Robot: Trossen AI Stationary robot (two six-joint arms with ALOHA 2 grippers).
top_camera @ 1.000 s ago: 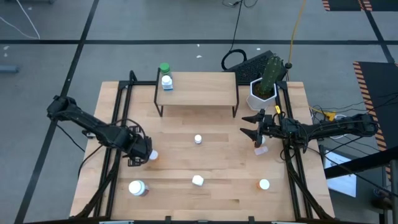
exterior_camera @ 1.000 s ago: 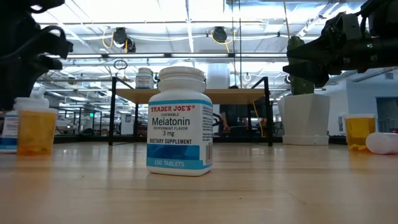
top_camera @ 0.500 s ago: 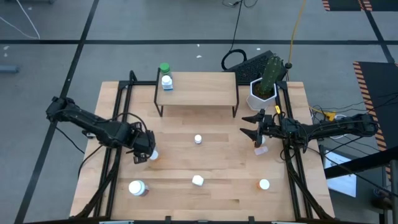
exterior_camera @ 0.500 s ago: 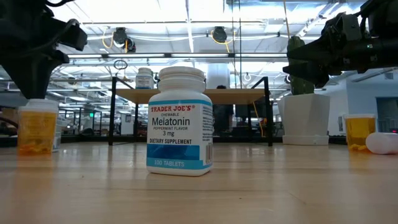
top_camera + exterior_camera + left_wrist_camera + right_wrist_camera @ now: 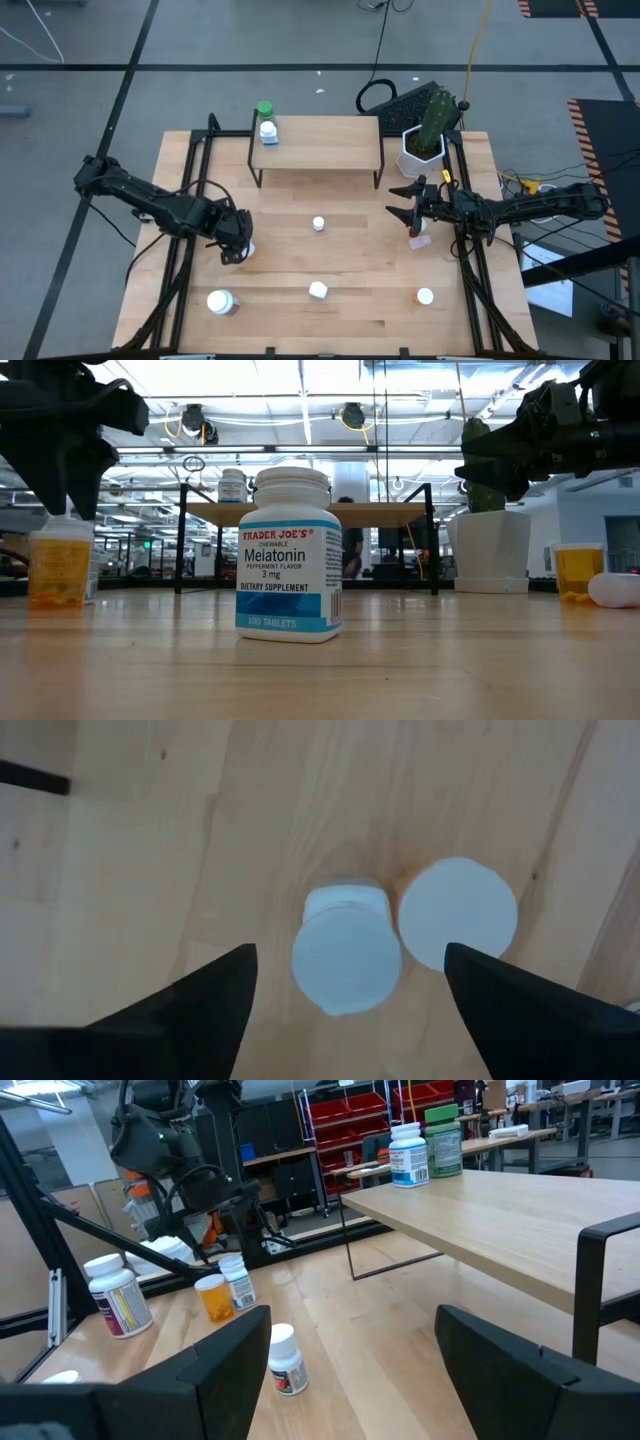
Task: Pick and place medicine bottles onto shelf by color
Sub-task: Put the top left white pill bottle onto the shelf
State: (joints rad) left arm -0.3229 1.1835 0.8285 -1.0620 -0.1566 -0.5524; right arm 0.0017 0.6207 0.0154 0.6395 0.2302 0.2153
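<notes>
The open left claw point(image 5: 345, 982) should be centred over the blue-tinted bottle point(image 5: 345, 960), clear of the orange bottle point(image 5: 458, 912) touching it.

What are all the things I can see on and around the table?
shelf: one, light wood with black legs, back middle of table
shelf bottles: two, one green-capped, one blue-labelled, shelf's back left corner
Melatonin bottle: one, white and blue, front middle
small white bottle: one, table centre
large white bottle: one, front left
orange bottle: one, white cap, front right
pale bottle: one, lying by right gripper
capped pair: two, white caps, below left gripper
cactus pot: one, white, back right
left gripper: open, over the pair
right gripper: open, right of centre
</notes>
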